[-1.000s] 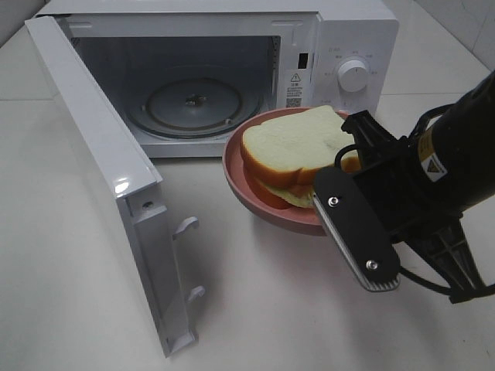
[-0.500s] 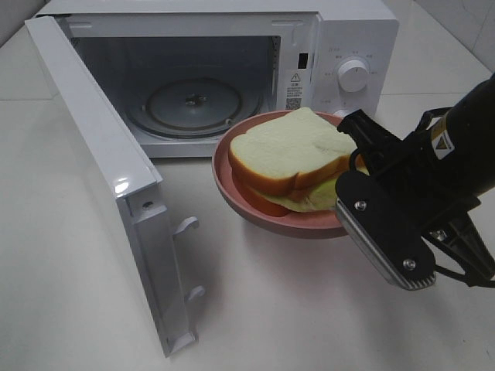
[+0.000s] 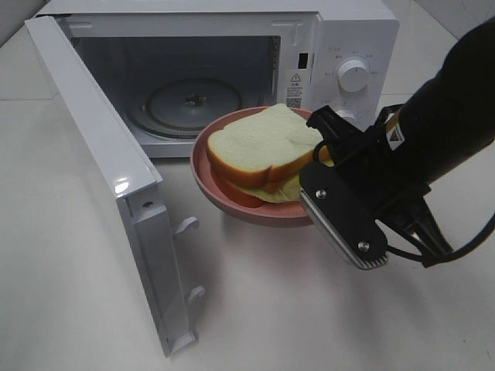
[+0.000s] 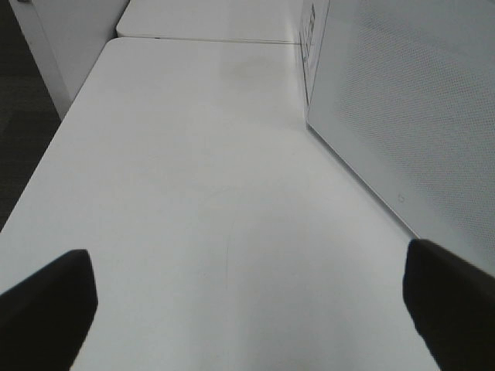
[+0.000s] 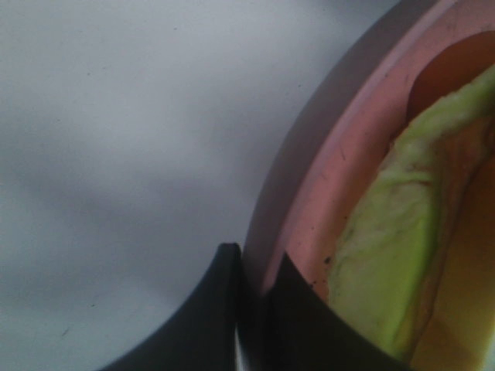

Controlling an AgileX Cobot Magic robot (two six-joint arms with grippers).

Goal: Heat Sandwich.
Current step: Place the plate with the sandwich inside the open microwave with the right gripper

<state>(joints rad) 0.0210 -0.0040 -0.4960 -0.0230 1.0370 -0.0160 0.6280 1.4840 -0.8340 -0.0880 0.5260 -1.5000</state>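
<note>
The sandwich [image 3: 259,151], white bread with a tan crust and yellow-green filling, lies on a round pink plate [image 3: 232,207]. My right gripper [image 3: 319,166] is shut on the plate's right rim and holds it above the table, just in front of the open microwave [image 3: 348,39]. The right wrist view shows the rim of the plate [image 5: 325,201] pinched between the gripper's [image 5: 259,286] two dark fingers, with the sandwich [image 5: 387,270] filling beside them. My left gripper [image 4: 247,309] is open over bare table, holding nothing. It does not show in the exterior view.
The microwave door [image 3: 100,162] swings wide open to the left. Inside lies the glass turntable [image 3: 193,104]. A white dial [image 3: 353,76] sits on the control panel. A white perforated microwave panel [image 4: 410,100] stands close beside the left gripper.
My right gripper has carried the plate and sandwich leftward, closer to the microwave opening. The left gripper has stayed open.
</note>
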